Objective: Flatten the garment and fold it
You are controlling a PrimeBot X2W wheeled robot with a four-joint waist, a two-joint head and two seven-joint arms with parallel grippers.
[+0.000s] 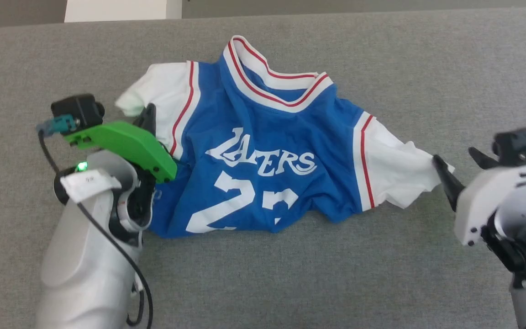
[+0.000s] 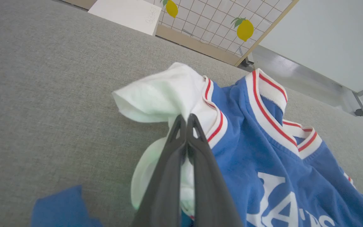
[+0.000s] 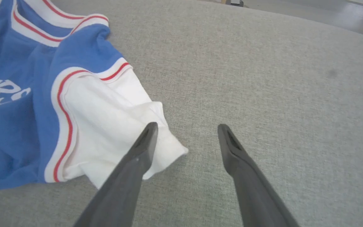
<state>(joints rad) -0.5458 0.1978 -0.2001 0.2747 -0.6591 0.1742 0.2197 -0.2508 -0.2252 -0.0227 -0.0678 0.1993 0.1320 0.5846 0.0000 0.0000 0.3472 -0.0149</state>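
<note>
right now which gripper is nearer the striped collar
Left. The left gripper grips the sleeve beside the collar; right gripper is open at the opposite sleeve, farther away.

Grey fabric covers the table (image 1: pixel 381 68). Beyond it stand a lemon-printed grid panel (image 2: pixel 213 19) and glossy grey floor (image 3: pixel 342 11).

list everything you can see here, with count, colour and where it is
shirt: one, blue with white sleeves and red-white trim, crumpled mid-surface
surface: one, grey, under the shirt
sheet: one, white, beyond the surface's far edge
panel: one, white grid with two yellow lemons, beside the sheet
left claw: one, dark, shut on a white sleeve of the shirt
right claw: one, dark, open at the other sleeve's tip
</note>
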